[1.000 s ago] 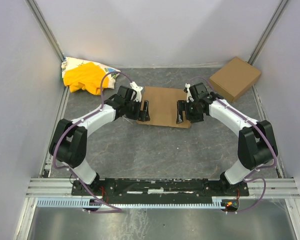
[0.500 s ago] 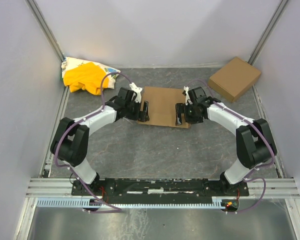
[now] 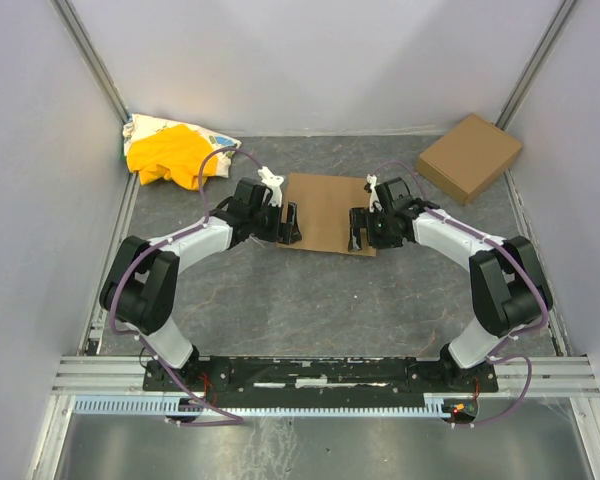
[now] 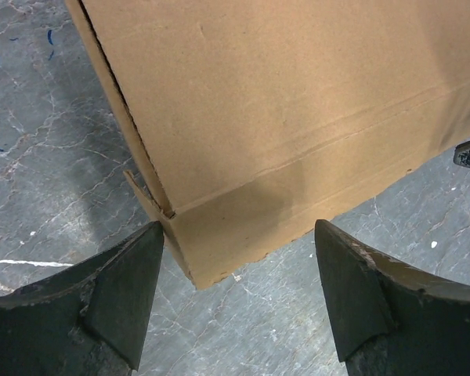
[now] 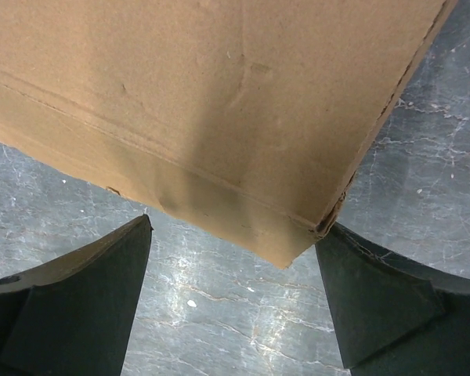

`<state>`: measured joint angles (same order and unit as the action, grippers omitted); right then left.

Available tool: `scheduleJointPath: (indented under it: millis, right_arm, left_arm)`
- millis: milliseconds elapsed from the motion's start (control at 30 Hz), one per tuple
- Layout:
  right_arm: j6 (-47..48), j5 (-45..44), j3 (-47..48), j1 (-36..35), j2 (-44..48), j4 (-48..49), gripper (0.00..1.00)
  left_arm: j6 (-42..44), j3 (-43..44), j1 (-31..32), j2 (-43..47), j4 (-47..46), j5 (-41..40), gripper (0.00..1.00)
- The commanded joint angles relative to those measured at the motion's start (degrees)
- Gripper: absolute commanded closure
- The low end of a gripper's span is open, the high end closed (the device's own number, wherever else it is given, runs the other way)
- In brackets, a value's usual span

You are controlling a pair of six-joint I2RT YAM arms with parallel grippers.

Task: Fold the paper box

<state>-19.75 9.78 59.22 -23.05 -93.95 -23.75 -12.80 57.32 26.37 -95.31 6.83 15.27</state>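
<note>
Left hand (image 3: 291, 224), right hand (image 3: 359, 228), one paper box (image 3: 325, 205)

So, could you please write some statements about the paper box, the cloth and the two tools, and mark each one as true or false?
1. The left tool and the right tool are both open. True.
2. The paper box sits in the far right corner. False: it lies in the middle of the table, between the two tools; the second box is in that corner.
3. The cloth bundle lies in the far left corner. True.
4. The left tool holds the cloth bundle. False: it is at the left side of the paper box, apart from the cloth bundle.
5. A corner of the paper box shows between each tool's fingers. True.
</note>
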Motion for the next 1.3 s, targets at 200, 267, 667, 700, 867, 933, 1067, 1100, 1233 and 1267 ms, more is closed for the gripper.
scheduleJointPath:
  millis: [200, 267, 667, 700, 867, 933, 1067, 1100, 1233, 1267]
  right_arm:
    - [-2.5, 3.5, 0.9, -0.7, 1.9, -1.3, 0.11]
    - [-2.6, 3.5, 1.6, -0.7, 2.0, -2.6, 0.12]
    - [-3.4, 3.8, 7.5, -0.7, 0.8, -10.7, 0.23]
    - [-3.4, 3.8, 8.0, -0.7, 0.6, -11.5, 0.24]
    - [-3.7, 3.0, 9.9, -0.6, 0.7, -14.5, 0.28]
    - [-3.7, 2.1, 10.5, -0.7, 0.8, -16.0, 0.28]
    - [-3.1, 1.3, 10.4, -0.7, 1.1, -16.8, 0.27]
    - [-3.1, 1.4, 10.3, -0.6, 1.2, -16.8, 0.26]
    - [-3.3, 2.8, 10.0, -0.7, 0.5, -16.8, 0.26]
    - [-3.4, 3.2, 9.9, -0.7, 0.3, -16.8, 0.27]
  left_arm:
    - [-2.5, 1.5, 0.2, 2.9, -0.5, 5.4, 0.18]
    - [-2.4, 2.2, 0.2, 2.9, 0.4, 5.9, 0.19]
    - [-2.1, 7.2, 0.2, 3.4, 8.5, 5.9, 0.21]
    - [-2.1, 7.8, 0.3, 3.4, 9.4, 5.8, 0.21]
    - [-1.9, 10.7, 0.2, 2.7, 13.9, 5.0, 0.21]
    - [-1.4, 11.4, 0.3, 2.3, 15.4, 4.5, 0.21]
    - [-0.9, 11.3, 0.2, 2.3, 16.5, 3.6, 0.21]
    - [-0.8, 11.3, 0.3, 2.2, 16.8, 3.7, 0.21]
    - [-0.9, 11.2, 0.3, 1.8, 17.6, 4.1, 0.21]
    - [-0.9, 11.2, 0.3, 1.9, 17.8, 4.2, 0.21]
